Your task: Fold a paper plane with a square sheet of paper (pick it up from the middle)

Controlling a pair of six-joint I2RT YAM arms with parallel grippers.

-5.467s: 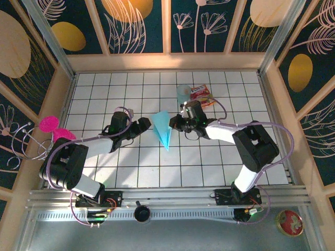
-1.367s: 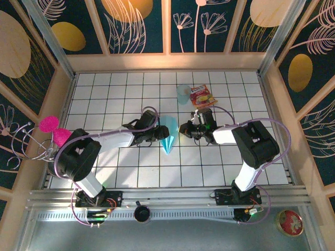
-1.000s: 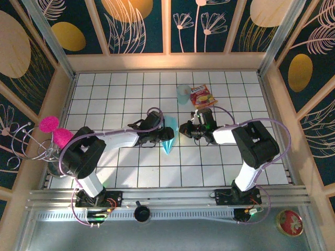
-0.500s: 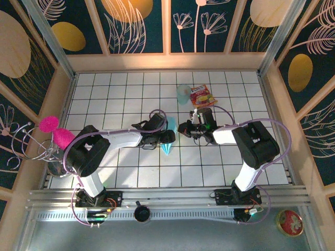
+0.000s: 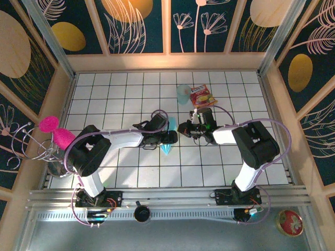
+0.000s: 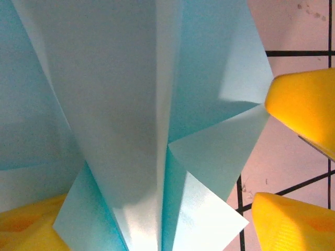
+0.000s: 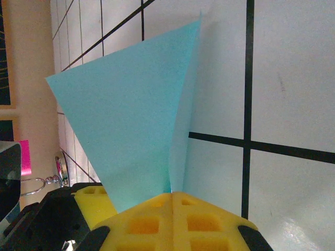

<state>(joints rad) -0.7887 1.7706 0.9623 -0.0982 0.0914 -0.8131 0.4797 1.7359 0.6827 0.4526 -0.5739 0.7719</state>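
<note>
Late stage: shaping plane [image 5: 166, 148]. Pinched at right edge by right gripper [image 7: 172, 197], jaws clamped on it. Straddled at ridge by left gripper [image 6: 152, 225], jaws apart. Next, probably: closing left on ridge.

Left tool [image 5: 168, 137] slid right over paper plane [image 5: 166, 148], covering its middle

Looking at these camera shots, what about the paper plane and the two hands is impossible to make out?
Top view: the middle of the paper plane is covered by the left hand.
Left wrist view: the plane runs off the top, left and bottom edges, so its outline is cut.
Right wrist view: the shut fingers of the right hand hide how much paper they pinch.
Top view: the print on the snack packet is too small to read.
</note>
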